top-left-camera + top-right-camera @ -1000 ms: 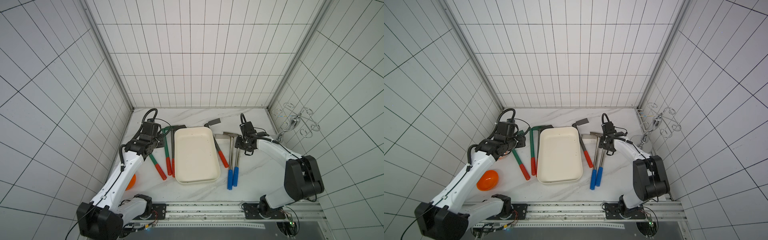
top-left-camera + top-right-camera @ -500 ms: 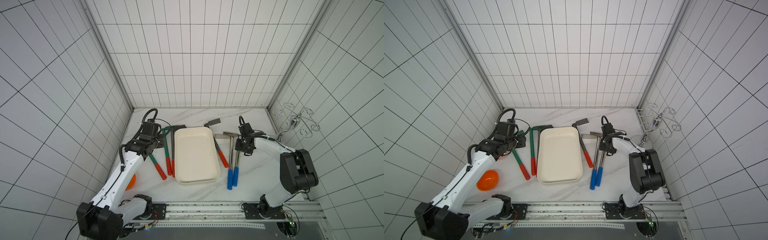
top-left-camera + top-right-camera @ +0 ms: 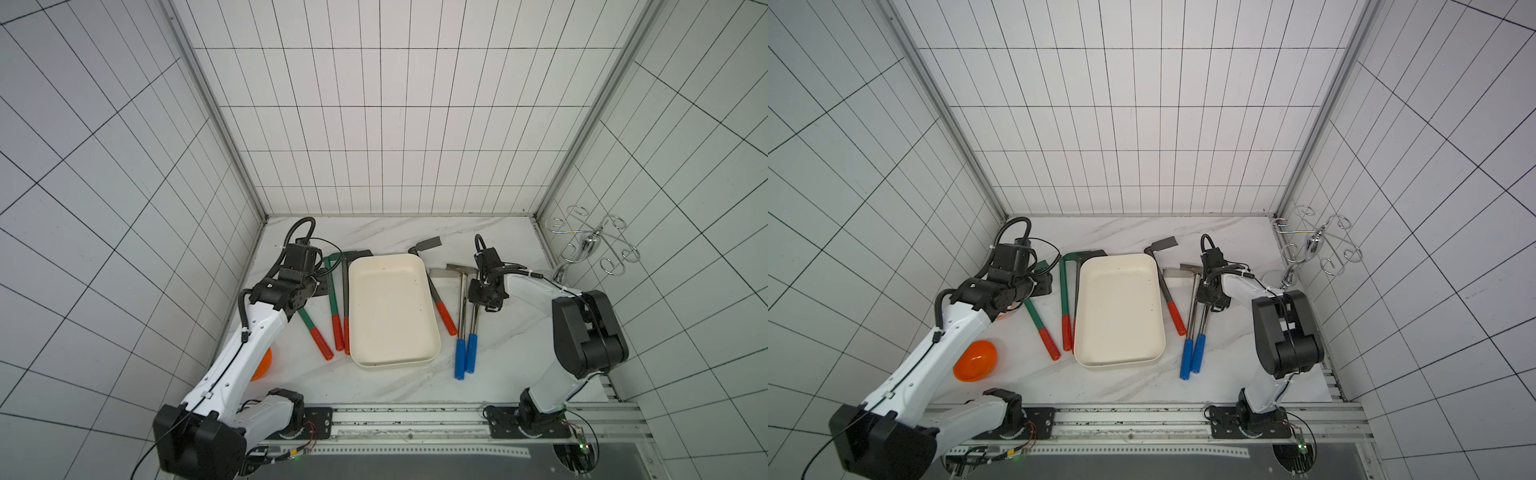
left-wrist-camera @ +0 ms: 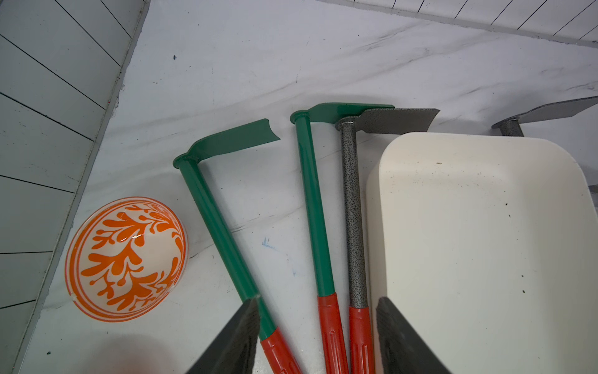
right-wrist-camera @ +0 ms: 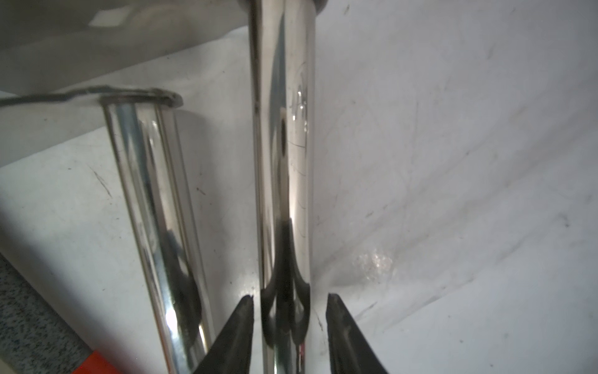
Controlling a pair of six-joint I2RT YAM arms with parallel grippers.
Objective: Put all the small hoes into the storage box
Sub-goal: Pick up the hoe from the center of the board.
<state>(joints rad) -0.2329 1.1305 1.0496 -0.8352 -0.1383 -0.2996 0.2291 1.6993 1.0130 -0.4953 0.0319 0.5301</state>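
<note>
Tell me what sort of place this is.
Likely a lab robot test cell: tiled walls boxing in a marble-look tabletop, two arms on an aluminium rail, hoes staged beside a storage box.

The white marbled tabletop [image 3: 374,386] carries the cream storage box [image 3: 390,307] at its middle; two green hoes [image 3: 331,299] and a speckled grey hoe [image 3: 345,291] lie along its left side; another grey hoe [image 3: 434,293] and two chrome hoes [image 3: 461,316] lie on its right; an orange bowl [image 3: 975,360] and a patterned plate [image 4: 126,259] sit near the left wall.
</note>
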